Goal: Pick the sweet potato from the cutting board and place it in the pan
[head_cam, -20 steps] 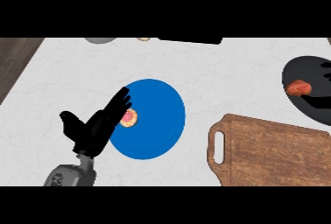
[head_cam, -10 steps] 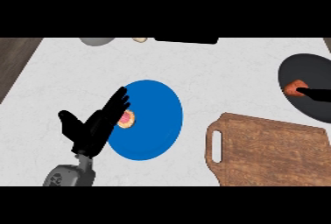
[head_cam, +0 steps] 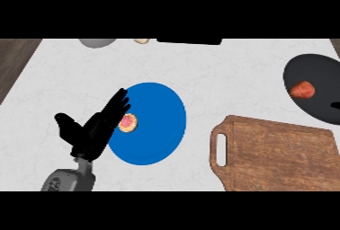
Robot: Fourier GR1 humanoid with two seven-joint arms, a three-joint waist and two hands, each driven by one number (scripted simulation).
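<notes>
The orange-red sweet potato (head_cam: 303,89) lies inside the black pan (head_cam: 317,67) at the right edge of the head view. Below it, the brown wooden cutting board (head_cam: 279,157) has nothing on it. Only a dark tip of my right hand (head_cam: 336,105) shows at the right edge, over the pan and apart from the sweet potato. My left hand (head_cam: 93,131) rests open at the lower left, its straight fingers over the left rim of the blue plate (head_cam: 159,130).
A small round pink and orange item (head_cam: 127,122) sits on the blue plate beside my left fingers. At the counter's back stand a grey bowl (head_cam: 98,42), a small beige item (head_cam: 141,40) and a flat black object (head_cam: 189,41).
My right hand has drawn back to the right, off the sweet potato, which stays in the pan. The left hand has not moved.
</notes>
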